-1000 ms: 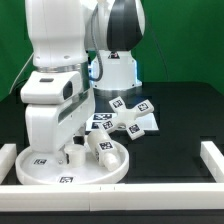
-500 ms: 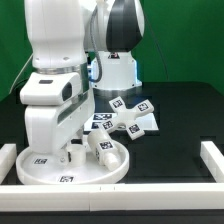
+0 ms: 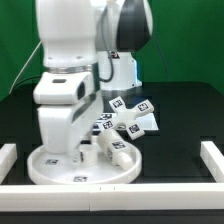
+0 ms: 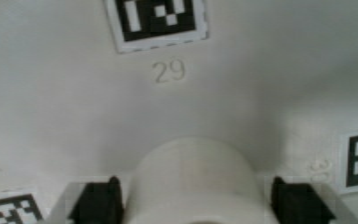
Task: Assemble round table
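Where the round disc [image 3: 120,168] lies on the black tabletop [image 3: 185,120] at the exterior view's left, just behind the front border rail [image 3: 170,192], its raised central socket is held, near the printed 29. The 2 fingers [image 4: 101,200] press the socket's opposite sides, closed on it. The cross-shaped base [image 3: 130,118] lies just behind the disc, toward the exterior view's right.
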Motion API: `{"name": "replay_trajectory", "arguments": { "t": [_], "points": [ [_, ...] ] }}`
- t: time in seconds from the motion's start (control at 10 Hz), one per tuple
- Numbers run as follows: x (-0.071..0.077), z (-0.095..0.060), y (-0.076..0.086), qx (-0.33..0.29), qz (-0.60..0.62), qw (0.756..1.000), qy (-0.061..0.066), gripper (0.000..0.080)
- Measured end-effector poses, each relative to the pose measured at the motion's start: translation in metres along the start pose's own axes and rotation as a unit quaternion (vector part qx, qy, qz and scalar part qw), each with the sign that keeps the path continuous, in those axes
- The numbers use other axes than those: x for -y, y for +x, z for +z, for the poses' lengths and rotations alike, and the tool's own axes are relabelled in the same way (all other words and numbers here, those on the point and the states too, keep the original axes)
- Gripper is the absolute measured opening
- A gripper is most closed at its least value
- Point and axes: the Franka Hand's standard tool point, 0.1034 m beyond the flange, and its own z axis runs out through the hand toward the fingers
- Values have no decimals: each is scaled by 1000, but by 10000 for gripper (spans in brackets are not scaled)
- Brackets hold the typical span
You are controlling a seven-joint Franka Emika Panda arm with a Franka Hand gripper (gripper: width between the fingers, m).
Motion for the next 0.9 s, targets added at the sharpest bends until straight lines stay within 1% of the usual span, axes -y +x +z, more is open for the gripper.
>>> {"name": "replay_trajectory", "arguments": {
  "t": [0.2, 0.3, 0.7, 0.8, 0.9],
  "points": [
    [-4, 2, 32, -5, 11, 1000, -3, 402],
    [-3, 2, 41, -6, 17, 1000, -4, 402],
    [-2, 2, 39, -6, 19, 1000, -3, 403],
    [-2, 2, 41, -6, 18, 1000, -4, 403],
    [0, 3, 50, -9, 15, 1000, -5, 403]
  ]
}}
